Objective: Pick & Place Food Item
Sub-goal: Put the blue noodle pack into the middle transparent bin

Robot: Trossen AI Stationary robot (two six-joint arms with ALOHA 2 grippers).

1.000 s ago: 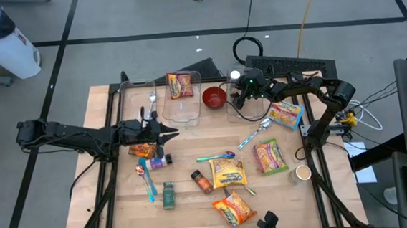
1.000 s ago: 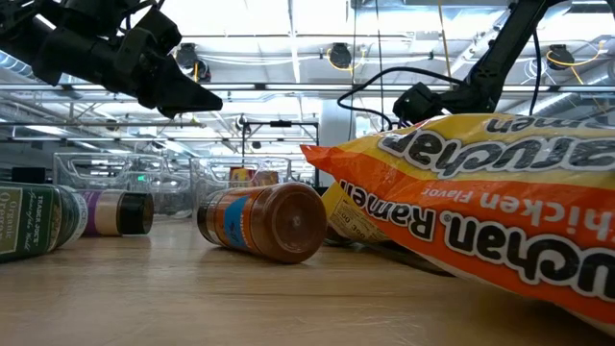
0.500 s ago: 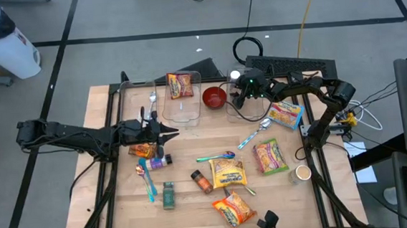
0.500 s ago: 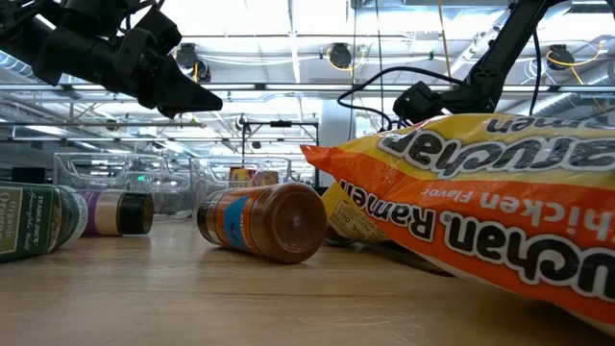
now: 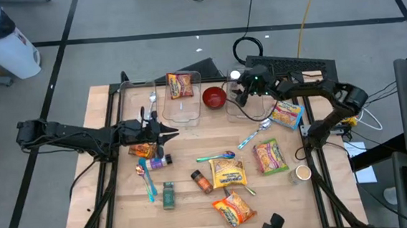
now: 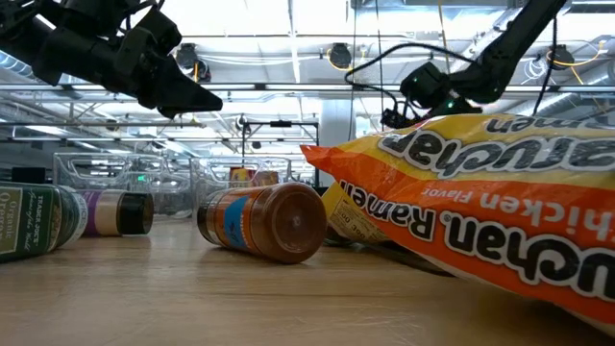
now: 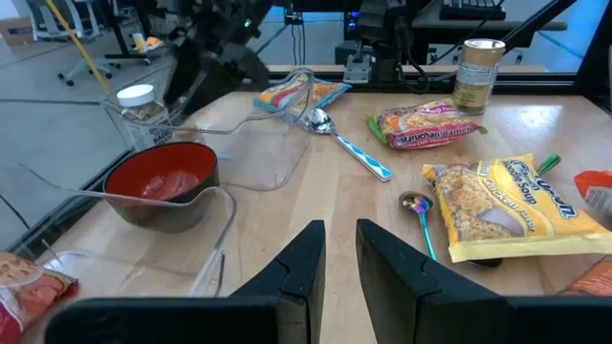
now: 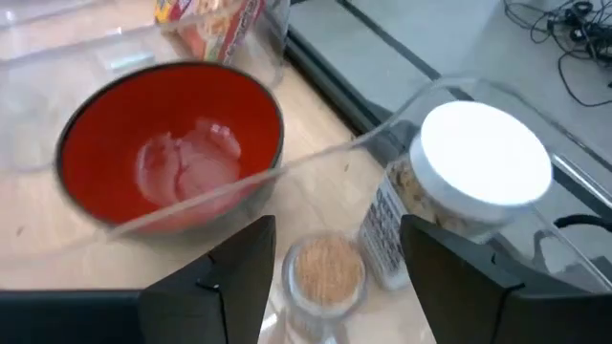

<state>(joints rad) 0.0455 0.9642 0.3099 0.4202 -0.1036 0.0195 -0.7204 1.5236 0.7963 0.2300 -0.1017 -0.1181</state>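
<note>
My right gripper (image 8: pixel 335 237) hangs open over a clear container (image 5: pixel 250 105) at the far right of the table. In it stand a small jar with a tan top (image 8: pixel 328 269) and a white-lidded jar (image 8: pixel 483 162). The small jar sits below the gap between my fingers, untouched. A red bowl (image 8: pixel 172 143) stands beside the container. My left gripper (image 7: pixel 339 250) hovers over the left middle of the table (image 5: pixel 163 133), its fingers a narrow gap apart with nothing between them.
A second clear container (image 5: pixel 180 94) with a ramen packet stands at the far middle. Ramen packets (image 5: pixel 269 155) (image 5: pixel 228 173) (image 5: pixel 234 209) (image 5: pixel 285 113), spice bottles (image 5: pixel 201 180) (image 5: pixel 168 195), spoons (image 5: pixel 216 157) (image 5: pixel 255 133) and a can (image 5: pixel 303 172) lie scattered over the table.
My right gripper has risen above the clear container, staying open; the jars stay in place.
</note>
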